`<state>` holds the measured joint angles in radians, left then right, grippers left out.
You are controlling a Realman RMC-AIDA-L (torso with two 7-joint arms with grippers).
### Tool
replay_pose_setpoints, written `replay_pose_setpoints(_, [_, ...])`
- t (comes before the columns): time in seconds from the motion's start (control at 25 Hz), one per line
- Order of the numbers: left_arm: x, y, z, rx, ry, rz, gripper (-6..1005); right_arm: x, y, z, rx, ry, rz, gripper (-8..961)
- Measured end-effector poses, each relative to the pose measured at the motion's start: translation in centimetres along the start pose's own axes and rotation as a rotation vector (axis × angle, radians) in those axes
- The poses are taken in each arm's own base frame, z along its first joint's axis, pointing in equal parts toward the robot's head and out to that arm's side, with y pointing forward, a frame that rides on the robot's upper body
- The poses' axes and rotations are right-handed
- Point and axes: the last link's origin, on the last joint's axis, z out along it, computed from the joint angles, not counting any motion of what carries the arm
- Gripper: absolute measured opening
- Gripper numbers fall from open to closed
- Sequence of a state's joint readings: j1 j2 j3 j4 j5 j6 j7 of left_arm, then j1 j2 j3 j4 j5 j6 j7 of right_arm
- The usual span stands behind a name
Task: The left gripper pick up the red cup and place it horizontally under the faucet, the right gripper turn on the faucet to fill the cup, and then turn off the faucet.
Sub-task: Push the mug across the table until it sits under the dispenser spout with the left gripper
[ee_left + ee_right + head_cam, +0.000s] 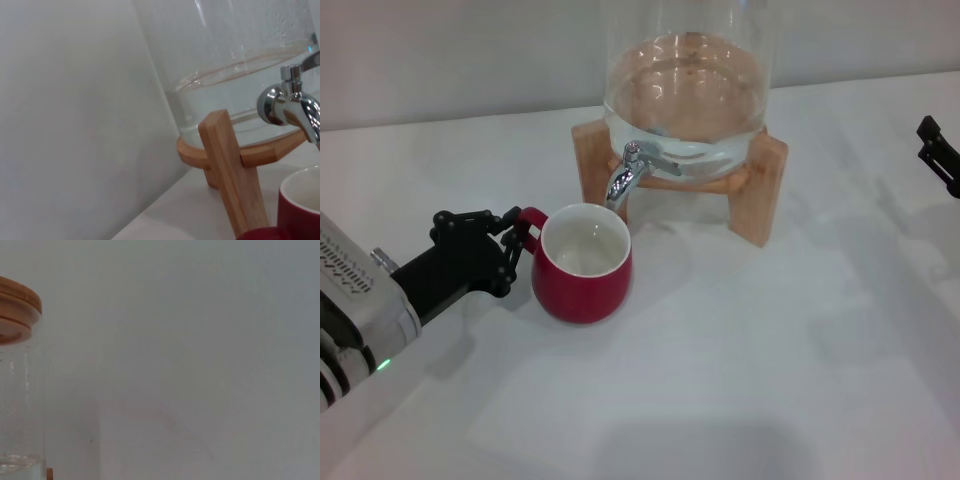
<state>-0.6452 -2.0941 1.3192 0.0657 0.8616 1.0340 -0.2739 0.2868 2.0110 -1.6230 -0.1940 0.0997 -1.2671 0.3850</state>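
Observation:
The red cup [582, 285] stands upright on the white table, its white inside showing. Its far rim sits just under the spout of the chrome faucet [628, 172]. My left gripper [523, 238] reaches in from the left and its black fingers are closed on the cup's small red handle. In the left wrist view the cup's rim [300, 210] shows low in the corner, below the faucet [290, 102]. My right gripper [938, 152] shows only partly at the far right edge, well away from the faucet.
The faucet is fitted to a clear glass dispenser [685, 80] with water in it, on a wooden stand [760, 190]. The right wrist view shows the dispenser's wooden lid [17, 310] and a plain wall. White tabletop [770, 350] spreads in front.

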Motion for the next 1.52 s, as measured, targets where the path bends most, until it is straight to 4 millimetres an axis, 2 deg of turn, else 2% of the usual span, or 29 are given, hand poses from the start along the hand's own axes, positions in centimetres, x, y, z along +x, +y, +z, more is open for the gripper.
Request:
replay_pose_setpoints(0.32, [0.0,0.2,0.0,-0.011,-0.003,-0.001,76,0.0,0.1,0.2,-0.002,0.001,0.0,871])
replay_pose_setpoints(1.52, [0.8,-0.9,1.4,-0.004,-0.019,0.046,76,-0.2,0.3,0.7,-0.011,-0.005,0.001,871])
